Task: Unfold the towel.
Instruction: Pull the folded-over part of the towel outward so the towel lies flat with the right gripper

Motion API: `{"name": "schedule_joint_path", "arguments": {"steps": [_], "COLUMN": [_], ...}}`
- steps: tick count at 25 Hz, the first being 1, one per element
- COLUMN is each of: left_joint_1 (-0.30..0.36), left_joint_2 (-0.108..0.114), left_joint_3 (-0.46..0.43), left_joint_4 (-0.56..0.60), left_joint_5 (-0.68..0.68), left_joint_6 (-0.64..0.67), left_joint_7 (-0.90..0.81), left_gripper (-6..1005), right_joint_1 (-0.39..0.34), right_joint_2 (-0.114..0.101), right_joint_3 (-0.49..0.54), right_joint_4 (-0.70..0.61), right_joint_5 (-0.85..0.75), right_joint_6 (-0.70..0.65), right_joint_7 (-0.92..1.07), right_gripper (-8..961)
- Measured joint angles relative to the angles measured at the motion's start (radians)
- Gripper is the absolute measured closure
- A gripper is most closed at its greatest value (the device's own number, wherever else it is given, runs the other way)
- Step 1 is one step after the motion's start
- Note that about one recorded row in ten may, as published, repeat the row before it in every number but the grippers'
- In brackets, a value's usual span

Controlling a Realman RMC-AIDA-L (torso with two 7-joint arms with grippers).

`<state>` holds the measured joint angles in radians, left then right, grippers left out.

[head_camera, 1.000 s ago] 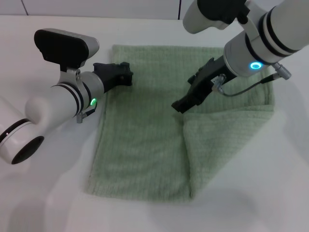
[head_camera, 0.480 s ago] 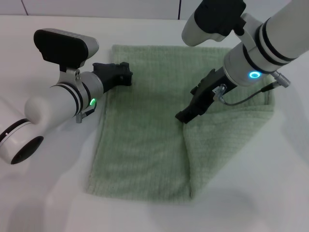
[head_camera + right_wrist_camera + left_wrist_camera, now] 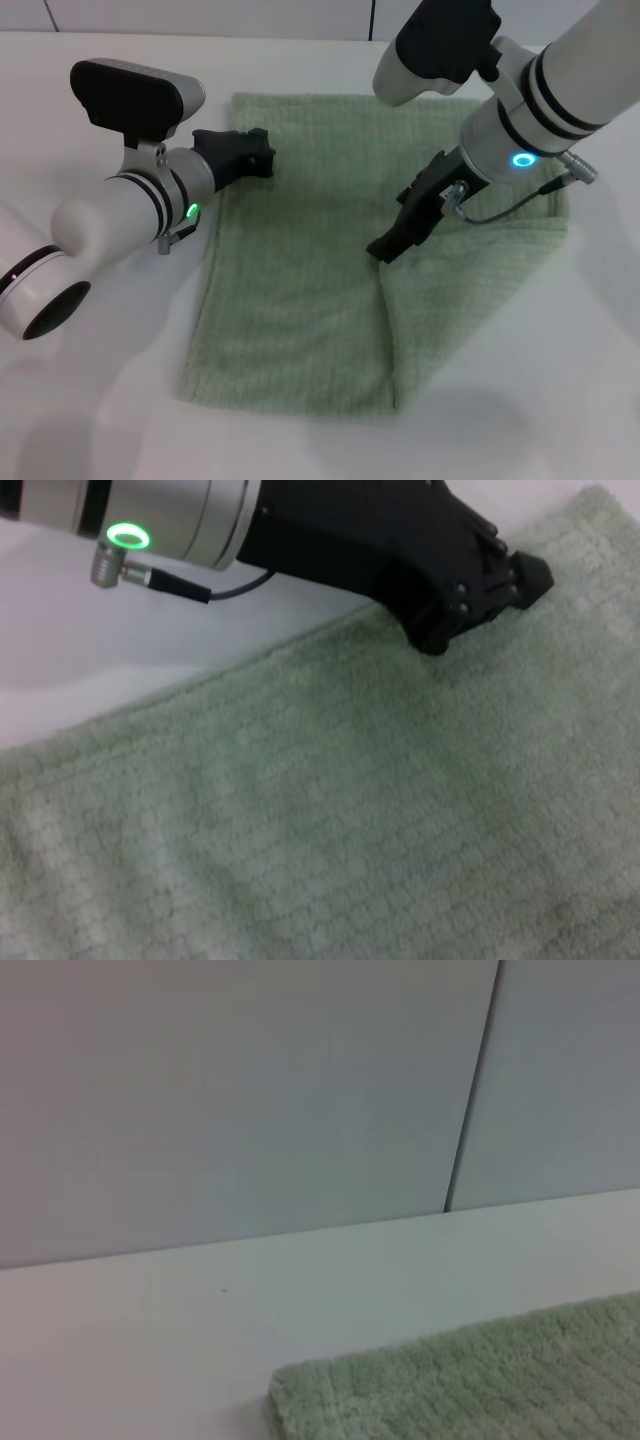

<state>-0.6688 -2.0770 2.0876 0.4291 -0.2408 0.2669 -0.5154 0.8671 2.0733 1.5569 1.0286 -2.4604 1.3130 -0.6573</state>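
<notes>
Right gripper (image 3: 385,247) has slid slightly down and toward the robot since a second ago, now at the corner of the folded flap near the towel's middle. Towel (image 3: 300,300) lies flat on the white table (image 3: 90,400), its right part still doubled over with a crease running down the middle. Fingers are at the flap edge, but whether cloth is pinched I cannot tell. Left gripper (image 3: 262,152) has not moved, sitting on the far left edge, likely pinning it so the towel won't drag; its jaw state I cannot tell.

Bright, even light; soft wrist-view blur
</notes>
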Motion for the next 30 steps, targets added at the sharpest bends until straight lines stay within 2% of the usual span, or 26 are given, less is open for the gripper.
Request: {"name": "schedule_joint_path", "arguments": {"steps": [30], "left_joint_1": [0.007], "left_joint_2": [0.0], "left_joint_3": [0.0], "left_joint_4": [0.008], "left_joint_5": [0.0], "left_joint_6": [0.0], "left_joint_7": [0.0], "left_gripper": [1000], "right_joint_1": [0.034], "right_joint_2": [0.004], "right_joint_3": [-0.018], "right_joint_4": [-0.118], "right_joint_5": [0.037], "right_joint_6": [-0.047], "right_joint_7": [-0.046], "right_gripper": [138]}}
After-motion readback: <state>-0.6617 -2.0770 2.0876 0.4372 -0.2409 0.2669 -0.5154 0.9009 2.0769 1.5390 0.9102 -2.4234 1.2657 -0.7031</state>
